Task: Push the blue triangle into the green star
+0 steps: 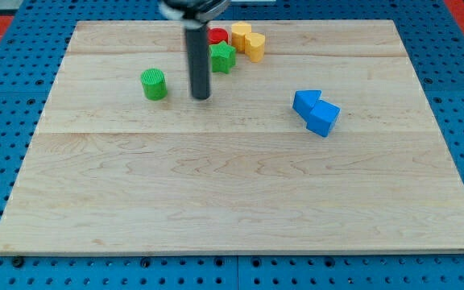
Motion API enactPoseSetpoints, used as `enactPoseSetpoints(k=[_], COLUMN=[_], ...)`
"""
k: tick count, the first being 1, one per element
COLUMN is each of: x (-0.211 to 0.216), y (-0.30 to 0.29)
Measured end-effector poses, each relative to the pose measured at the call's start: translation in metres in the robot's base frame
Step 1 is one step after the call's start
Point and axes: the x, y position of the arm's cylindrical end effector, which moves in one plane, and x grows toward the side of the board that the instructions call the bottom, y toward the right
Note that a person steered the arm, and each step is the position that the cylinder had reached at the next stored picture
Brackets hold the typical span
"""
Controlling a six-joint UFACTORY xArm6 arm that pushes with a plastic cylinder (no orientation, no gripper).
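The green star (222, 57) lies near the view's top, left of centre, touching a red block (217, 35) behind it. Two blue blocks touch each other right of centre: one (306, 101) at upper left, which may be the blue triangle, and a cube-like one (323, 119) at lower right. Which is the triangle is hard to tell. My tip (202, 97) stands on the board just below and left of the green star, far left of the blue blocks, touching no block.
A green cylinder (154, 84) stands left of my tip. Two yellow blocks (241, 35) (254, 46) sit right of the red block by the board's top edge. The wooden board (232, 193) lies on a blue pegboard.
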Motion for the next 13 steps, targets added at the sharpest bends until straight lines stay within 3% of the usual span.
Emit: enactPoseSetpoints(k=[1,2,3,4,5,6,7,8,10,12,13], x=[-0.002,-0.053,-0.063,-0.008,0.001,0.0,-0.024,-0.03,-0.022,-0.006,-0.013], y=[-0.07,-0.021,0.017,-0.007,0.075,0.115,0.255,0.356,0.404,0.233,0.269])
